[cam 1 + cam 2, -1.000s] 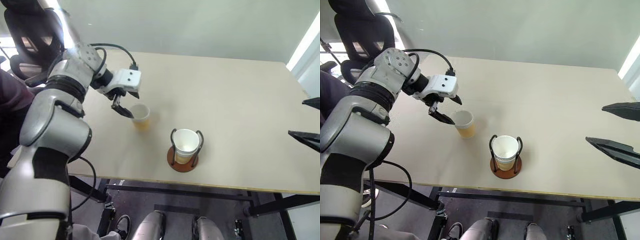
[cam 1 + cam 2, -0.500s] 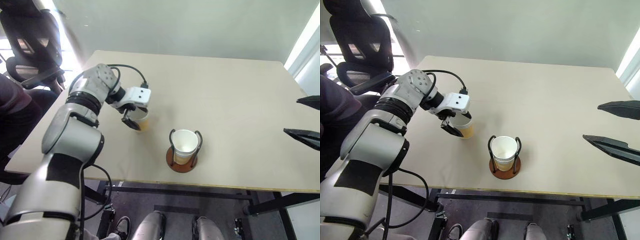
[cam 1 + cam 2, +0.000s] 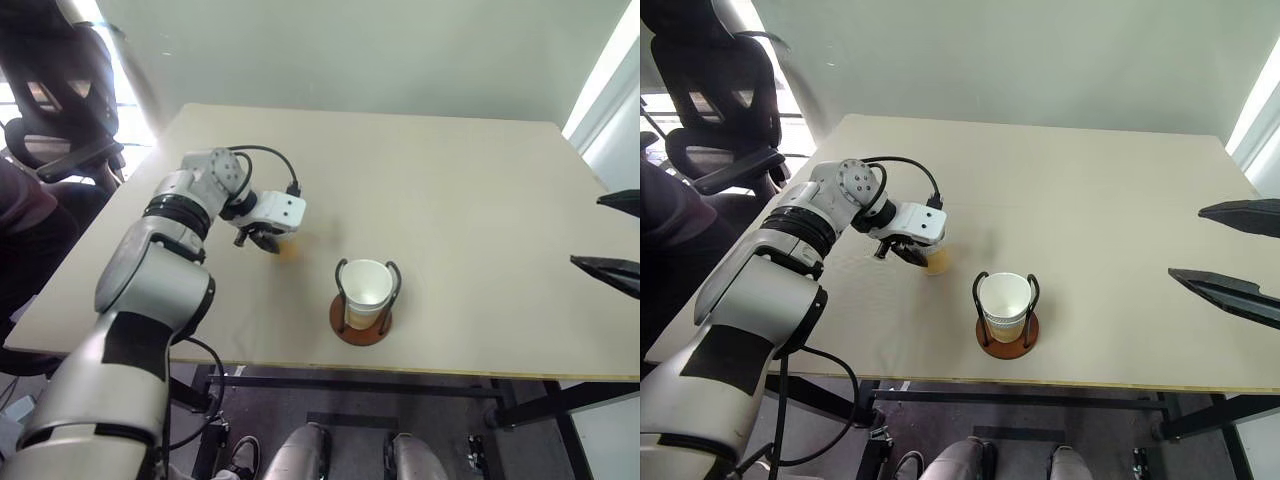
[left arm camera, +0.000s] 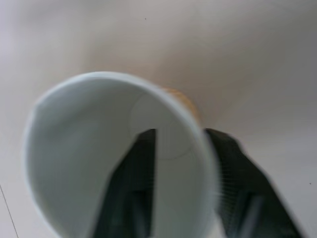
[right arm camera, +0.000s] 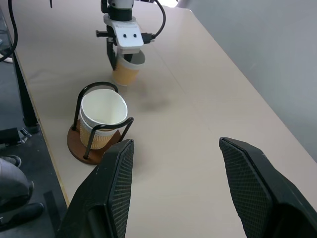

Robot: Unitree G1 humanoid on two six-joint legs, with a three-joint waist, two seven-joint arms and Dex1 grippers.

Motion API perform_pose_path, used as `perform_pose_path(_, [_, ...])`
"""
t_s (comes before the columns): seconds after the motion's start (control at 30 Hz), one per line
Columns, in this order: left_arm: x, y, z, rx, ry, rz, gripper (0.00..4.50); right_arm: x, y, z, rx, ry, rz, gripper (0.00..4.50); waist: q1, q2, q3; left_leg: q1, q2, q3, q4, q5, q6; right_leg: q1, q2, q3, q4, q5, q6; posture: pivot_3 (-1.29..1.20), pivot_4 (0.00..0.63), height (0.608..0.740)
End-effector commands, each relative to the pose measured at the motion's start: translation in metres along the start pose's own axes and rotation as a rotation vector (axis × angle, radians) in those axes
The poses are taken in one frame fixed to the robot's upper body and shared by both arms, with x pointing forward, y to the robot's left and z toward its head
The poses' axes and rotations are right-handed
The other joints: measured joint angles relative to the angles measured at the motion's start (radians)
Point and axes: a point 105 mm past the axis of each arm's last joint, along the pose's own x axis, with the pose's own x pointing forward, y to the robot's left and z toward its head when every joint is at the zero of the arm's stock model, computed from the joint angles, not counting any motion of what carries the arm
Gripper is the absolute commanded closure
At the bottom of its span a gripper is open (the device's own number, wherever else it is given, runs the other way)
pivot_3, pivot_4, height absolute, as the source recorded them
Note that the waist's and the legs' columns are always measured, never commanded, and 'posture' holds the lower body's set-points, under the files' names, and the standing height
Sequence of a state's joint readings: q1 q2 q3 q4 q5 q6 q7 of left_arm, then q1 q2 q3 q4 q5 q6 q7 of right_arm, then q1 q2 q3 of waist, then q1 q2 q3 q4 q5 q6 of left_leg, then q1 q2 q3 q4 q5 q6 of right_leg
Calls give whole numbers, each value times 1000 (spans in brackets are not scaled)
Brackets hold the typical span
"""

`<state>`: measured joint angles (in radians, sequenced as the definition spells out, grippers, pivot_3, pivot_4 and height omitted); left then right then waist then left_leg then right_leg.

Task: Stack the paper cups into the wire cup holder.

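Pale beige and matte, the flat rectangular table (image 3: 470, 200) fills the middle of the head views, set before a plain grey-white wall, with a black office chair (image 3: 715, 90) off its far-left corner.

Near the front edge stands the wire cup holder (image 3: 362, 305): a round rust-brown disc with two thin dark wire loops rising upright. Nested inside it are stacked paper cups (image 5: 101, 116), tapered, white within with a rolled white rim and yellow-tan outside; the right wrist view shows at least two rims, one inside the other.

At about ten o'clock from the holder, well clear of it, a loose paper cup (image 5: 127, 69) stands on the table. The left gripper (image 3: 912, 252) reaches steeply down onto it, its white wrist block sitting above the rim. The left wrist view shows one black ribbed finger (image 4: 136, 188) inside the white bowl and the other outside, the cup wall between them but not yet pinched, as the fingers are closing on the rim.

The right gripper (image 5: 176, 188) hangs well away at three o'clock, over the table's right edge. Its two broad black fingers, textured on the inner faces, stand apart with nothing between them.
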<state>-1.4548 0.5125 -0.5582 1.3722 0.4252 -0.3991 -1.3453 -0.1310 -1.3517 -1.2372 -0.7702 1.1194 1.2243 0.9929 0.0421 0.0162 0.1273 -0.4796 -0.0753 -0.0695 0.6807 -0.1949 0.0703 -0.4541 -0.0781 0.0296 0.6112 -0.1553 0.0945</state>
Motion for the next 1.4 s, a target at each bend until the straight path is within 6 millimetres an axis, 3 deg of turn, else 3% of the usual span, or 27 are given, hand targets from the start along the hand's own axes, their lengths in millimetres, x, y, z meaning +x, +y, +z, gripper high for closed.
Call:
perform_pose_path(0.03, [-25,13,17,26,-90,47,4221,-8,-3,10,-28,-22,-29,1707,-1,0,0,0,0,0,0,-1,0,0,-2,0,0,0,0,0,150,740])
perform_pose_path(0.07, [-36,14,24,29,-135,28,4485,-9,-2,12,-28,-28,-19,1707,-2,0,0,-1,0,-2,1,-1,0,-1,-3,2,0,0,0,0,150,740])
perform_pose_path(0.2, [-81,26,54,104,-263,58,4485,-14,3,15,-26,-29,-4,1707,-2,-1,0,-6,0,-4,0,-1,0,-4,0,2,0,0,-1,0,150,740])
perform_pose_path(0.33, [-101,34,72,191,-290,112,4485,-14,5,14,-21,-30,-5,1707,-2,2,-1,-5,0,-3,0,-8,-5,-4,-1,1,-1,-1,-2,0,150,740])
perform_pose_path(0.4, [-115,37,98,262,-394,143,4485,-14,4,13,-23,-31,-16,1707,-6,3,-1,-2,-1,1,-1,-10,-6,-2,-1,1,0,-3,0,0,150,740])
perform_pose_path(0.5, [-131,14,143,394,-601,44,4485,-14,3,13,-30,-35,-27,1707,-9,1,-1,-6,1,1,0,-9,-7,-5,0,0,1,-1,2,0,150,740])
perform_pose_path(0.53, [-134,3,155,439,-653,-11,4485,-14,3,12,-31,-36,-28,1707,-10,3,-1,-8,3,-2,2,-4,-7,-5,-2,1,-1,3,9,0,150,740])
perform_pose_path(0.67, [-145,-28,185,533,-787,-167,4485,-12,6,12,-38,-38,-30,1707,-11,5,-1,-2,1,1,3,-10,-8,0,-3,2,-1,-1,11,0,150,740])
perform_pose_path(0.83, [-129,-40,181,591,-679,-263,4485,-14,9,13,-45,-30,-48,1707,-13,7,0,3,0,2,3,-17,-2,5,-9,-1,-1,-3,12,0,150,740])
perform_pose_path(1.17, [-104,-43,160,713,-440,-347,4485,-15,13,13,-41,-15,-72,1707,-13,7,1,6,-2,1,4,-19,-2,10,-10,-2,-1,-10,9,0,150,740])
perform_pose_path(1.4, [-91,-46,160,745,-405,-402,4485,-14,14,15,-45,-17,-80,1707,-10,7,2,6,-2,0,4,-21,-3,11,-10,-4,0,-9,4,0,150,740])
